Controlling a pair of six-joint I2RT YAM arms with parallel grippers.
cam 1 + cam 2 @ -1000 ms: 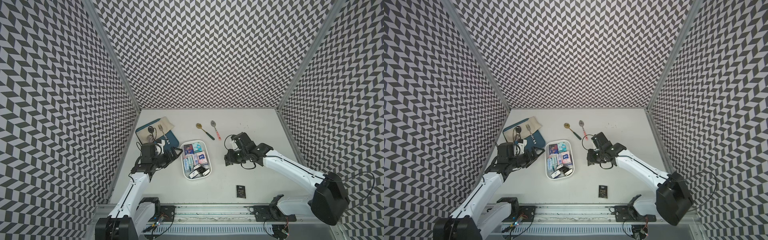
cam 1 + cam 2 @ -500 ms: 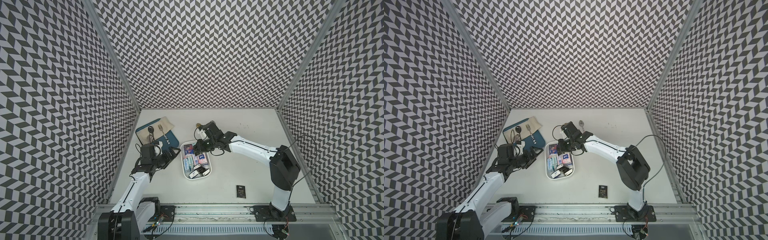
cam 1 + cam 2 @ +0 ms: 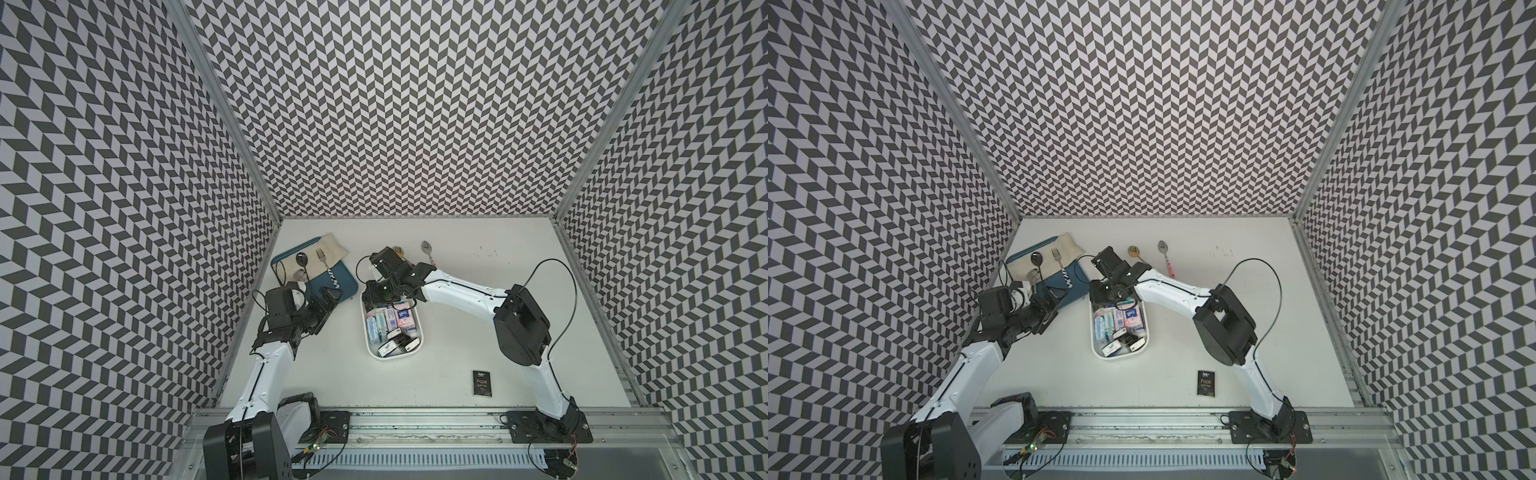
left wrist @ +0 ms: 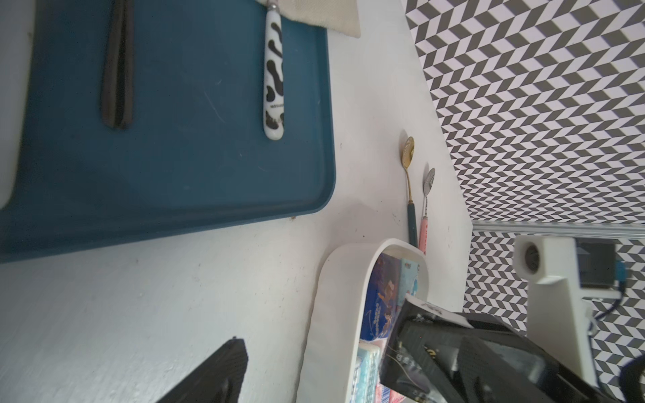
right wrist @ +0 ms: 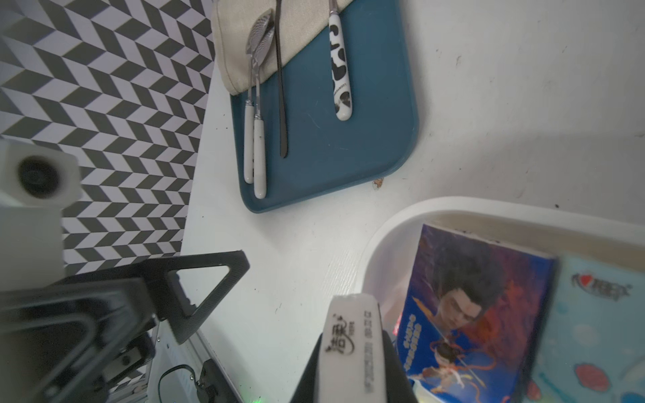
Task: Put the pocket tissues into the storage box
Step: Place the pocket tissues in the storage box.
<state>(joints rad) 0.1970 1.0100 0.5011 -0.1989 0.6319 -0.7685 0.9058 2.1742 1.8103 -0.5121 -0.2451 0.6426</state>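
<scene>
The white storage box (image 3: 420,332) stands mid-table and holds several pocket tissues, among them a blue packet (image 5: 471,314) and a teal one (image 5: 593,331). My right gripper (image 3: 374,293) hangs over the box's far end, shut on a black packet with white edges (image 5: 349,349). In the left wrist view that packet (image 4: 425,342) sits above the box rim (image 4: 335,314). One black "Face" packet (image 3: 483,382) lies alone on the table near the front. My left gripper (image 3: 328,301) hovers left of the box, open and holding nothing.
A teal-blue tray (image 5: 331,167) with a beige cloth and cutlery lies at the back left, close to the left gripper. Behind the box lie a gold spoon (image 3: 1133,250) and a pink-handled spoon (image 3: 1165,253). Patterned walls enclose three sides.
My right arm has swung left from the table's right-middle to the box's far end, carrying the packet. The left arm has moved a little to the left, away from the box.
</scene>
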